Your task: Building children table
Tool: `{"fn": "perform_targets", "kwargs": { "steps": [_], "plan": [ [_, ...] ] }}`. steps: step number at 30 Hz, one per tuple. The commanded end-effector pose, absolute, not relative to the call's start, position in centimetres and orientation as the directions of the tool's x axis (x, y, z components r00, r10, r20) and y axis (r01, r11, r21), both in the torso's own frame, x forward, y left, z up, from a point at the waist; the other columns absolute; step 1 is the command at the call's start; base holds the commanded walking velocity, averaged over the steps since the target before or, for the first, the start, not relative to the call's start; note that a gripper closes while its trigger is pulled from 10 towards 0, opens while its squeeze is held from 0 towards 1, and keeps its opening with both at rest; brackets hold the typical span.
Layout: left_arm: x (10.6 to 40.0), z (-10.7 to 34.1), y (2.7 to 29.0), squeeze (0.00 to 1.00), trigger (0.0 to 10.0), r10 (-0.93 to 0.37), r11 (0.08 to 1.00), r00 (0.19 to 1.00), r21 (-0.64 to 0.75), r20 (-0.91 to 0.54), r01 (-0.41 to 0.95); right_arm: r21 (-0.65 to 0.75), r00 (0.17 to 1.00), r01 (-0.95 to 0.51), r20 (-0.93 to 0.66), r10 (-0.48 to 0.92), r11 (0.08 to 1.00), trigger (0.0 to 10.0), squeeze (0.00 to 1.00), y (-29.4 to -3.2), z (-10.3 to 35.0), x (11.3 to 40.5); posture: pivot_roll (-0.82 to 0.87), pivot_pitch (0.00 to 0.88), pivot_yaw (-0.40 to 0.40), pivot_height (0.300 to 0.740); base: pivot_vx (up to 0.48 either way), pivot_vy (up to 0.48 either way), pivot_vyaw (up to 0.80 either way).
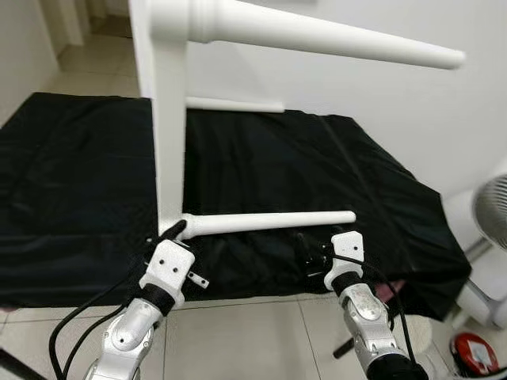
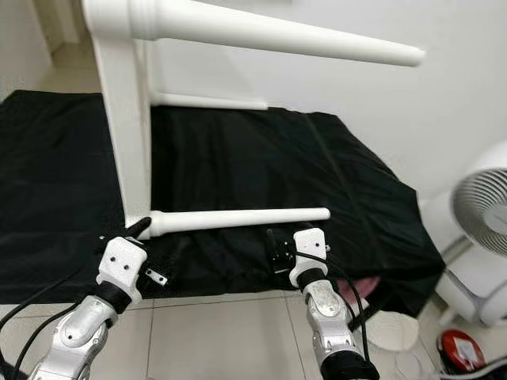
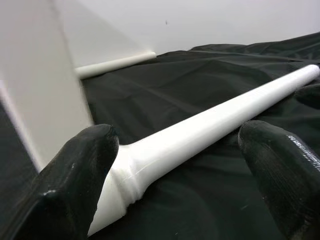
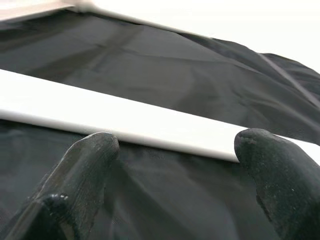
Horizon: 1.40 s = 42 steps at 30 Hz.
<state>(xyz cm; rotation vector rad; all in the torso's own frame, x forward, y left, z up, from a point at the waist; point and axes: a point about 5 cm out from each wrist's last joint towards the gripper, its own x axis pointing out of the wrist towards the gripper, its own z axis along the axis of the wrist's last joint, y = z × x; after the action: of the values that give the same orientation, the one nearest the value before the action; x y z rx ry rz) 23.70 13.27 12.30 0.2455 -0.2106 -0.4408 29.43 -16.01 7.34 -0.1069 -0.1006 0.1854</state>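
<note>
Left pincer [image 3: 175, 170] is spread around the near table leg [image 1: 269, 222] at its base; right pincer [image 4: 175, 165] gapes beside it over the black cloth [image 1: 317, 166]; the tabletop [image 1: 170, 119] runs off-frame.

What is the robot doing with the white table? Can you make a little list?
table: white tabletop standing on its edge on the black cloth
legs: lower leg, upper leg and far leg stick out sideways
left gripper: open, at the lower leg's thick base
right gripper: open, just under the leg's thin end
nearby: white fan on the right, tiled floor
</note>
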Motion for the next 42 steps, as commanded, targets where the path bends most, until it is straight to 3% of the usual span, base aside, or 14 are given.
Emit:
{"fn": "perform_targets", "kwargs": {
  "steps": [1,11,31,33,37,42],
  "plan": [
    [23.4,12.3,12.9,0.0,10.0,-0.47,0.865,0.87,0.278,0.151,0.419,-0.131,0.98,-0.174,0.075,0.185,0.976,10.0,0.0,-16.6,7.1,29.4,0.07,0.0,-0.127,0.74,0.0,0.0,0.8],
    [23.6,12.1,13.0,0.0,10.0,-0.457,0.868,0.879,0.281,0.136,0.409,-0.134,0.98,-0.175,0.075,0.186,0.975,10.0,0.0,-16.8,7.1,29.5,0.07,0.0,-0.127,0.74,0.0,0.0,0.8],
    [24.4,11.7,11.2,0.0,10.0,-0.493,0.851,0.866,0.251,0.084,0.46,-0.11,0.971,-0.21,0.095,0.221,0.971,10.0,0.0,-16.1,7.4,29.4,0.06,0.0,-0.129,0.74,0.0,0.0,0.0],
    [24.5,11.6,10.7,0.0,10.0,-0.513,0.843,0.855,0.23,0.07,0.487,-0.114,0.935,-0.333,0.086,0.343,0.936,10.0,0.0,-14.5,7.3,28.6,0.05,0.0,-0.128,0.74,0.0,0.0,0.0],
    [24.5,11.6,10.4,0.0,10.0,-0.525,0.837,0.849,0.221,0.065,0.501,-0.115,0.898,-0.42,0.092,0.431,0.9,10.0,0.0,-13.3,7.5,27.9,0.04,0.0,-0.129,0.74,0.0,0.0,0.0],
    [24.9,12.1,10.3,0.0,10.0,-0.515,0.848,0.854,0.189,0.071,0.496,-0.106,0.936,-0.31,0.142,0.323,0.945,10.0,0.0,-14.3,8.3,28.4,0.04,0.0,-0.13,0.74,0.0,0.0,0.0]
  ]
}}
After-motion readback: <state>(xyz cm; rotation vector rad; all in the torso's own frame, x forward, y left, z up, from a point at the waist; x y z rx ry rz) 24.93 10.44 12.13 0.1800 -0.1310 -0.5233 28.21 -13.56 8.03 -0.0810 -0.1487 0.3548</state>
